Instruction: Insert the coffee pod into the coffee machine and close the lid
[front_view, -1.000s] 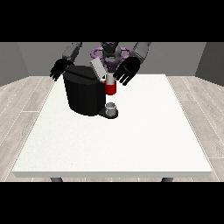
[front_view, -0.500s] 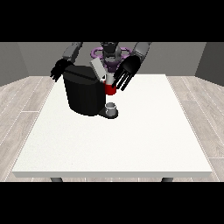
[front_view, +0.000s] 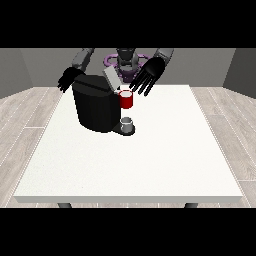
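The black coffee machine (front_view: 99, 107) stands on the white table (front_view: 150, 160) towards its far left. Its grey lid (front_view: 111, 79) is tilted up. A red thing at the machine (front_view: 126, 100) sits at the machine's front top. The hand at the view's right (front_view: 150, 74) hovers just above and right of that red thing, fingers spread and pointing down, holding nothing. Behind the machine's left top corner, the hand at the view's left (front_view: 68, 80) hangs with relaxed fingers. A small grey thing (front_view: 127, 123) rests on the machine's base under the red thing.
The robot's torso (front_view: 126, 62) is behind the table's far edge. The table's near edge (front_view: 130, 199) runs across the front.
The hand at the view's right dipped towards the red thing, then lifted slightly up and to the right. The lid is still up, and the other hand has barely moved.
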